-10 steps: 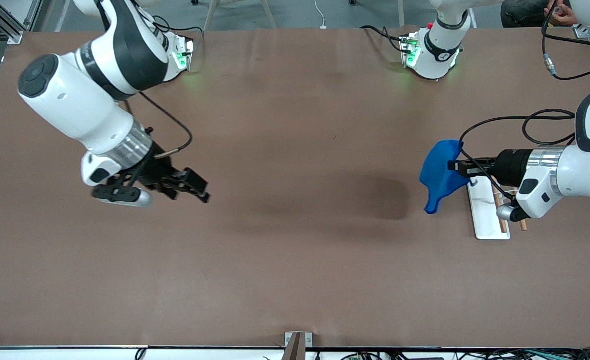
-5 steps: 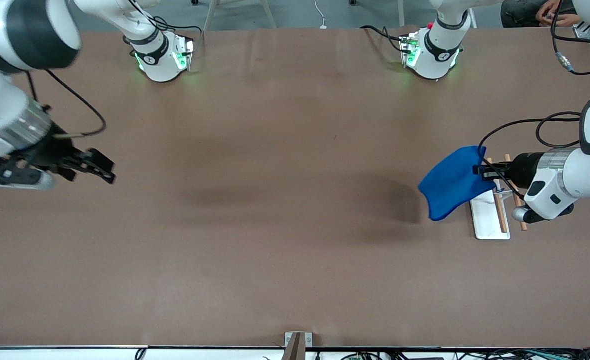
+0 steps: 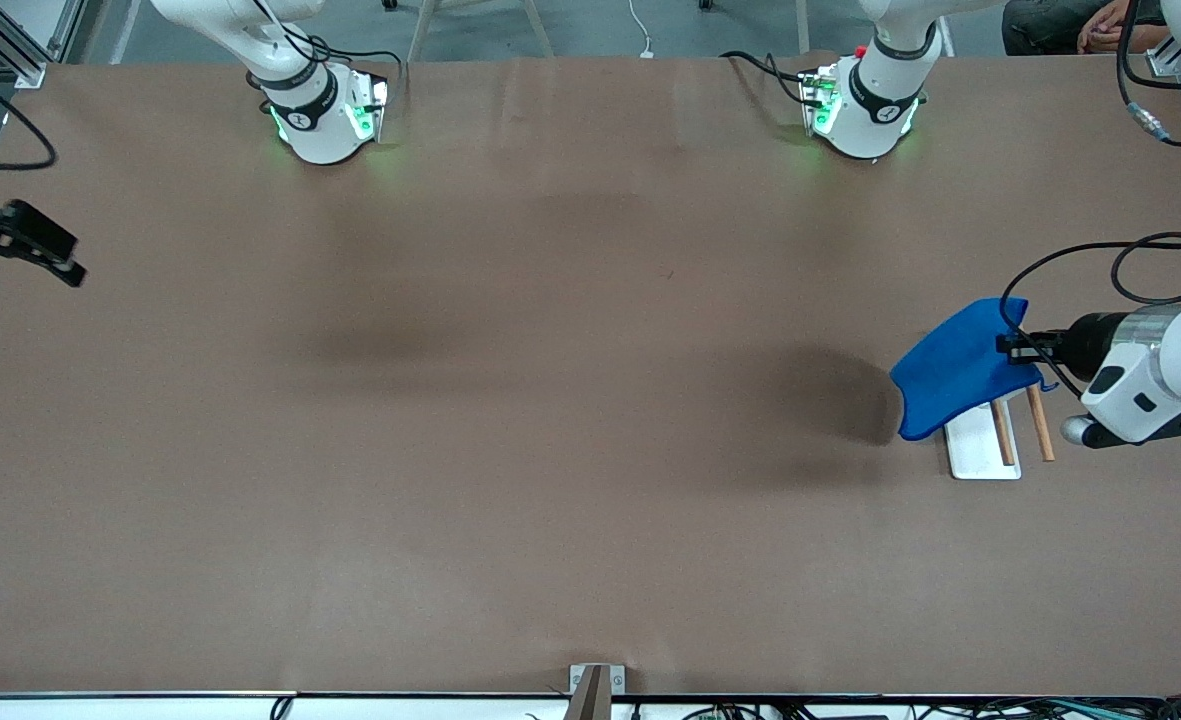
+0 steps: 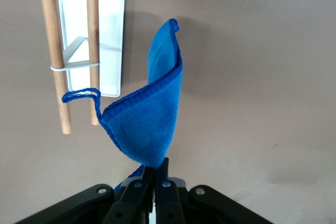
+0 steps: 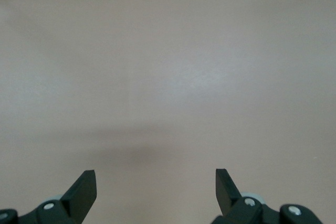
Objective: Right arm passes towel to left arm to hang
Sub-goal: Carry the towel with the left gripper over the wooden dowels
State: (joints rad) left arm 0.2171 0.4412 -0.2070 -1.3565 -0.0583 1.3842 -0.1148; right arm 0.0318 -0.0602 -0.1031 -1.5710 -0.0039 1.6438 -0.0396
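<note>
The bright blue towel (image 3: 953,372) hangs folded from my left gripper (image 3: 1010,347), which is shut on its edge, above the end of a hanging rack (image 3: 980,452) that lies farther from the front camera. In the left wrist view the towel (image 4: 149,121) rises from the shut fingertips (image 4: 164,165), and a loose thread (image 4: 81,94) curls toward the rack's two wooden rods (image 4: 52,51). My right gripper (image 3: 72,262) is open and holds nothing, over the table's edge at the right arm's end. The right wrist view shows its gripper (image 5: 156,182) wide apart over bare table.
The rack has a white base plate (image 4: 113,24) and a thin wire loop joining the rods (image 4: 73,66). Both arm bases (image 3: 320,110) stand along the table's edge farthest from the front camera. A person's hands (image 3: 1115,25) show off the table, past the left arm's end.
My right arm has swung away to its end of the table, gripper still open. My left gripper has carried the towel toward the left arm's end, over the rack.
</note>
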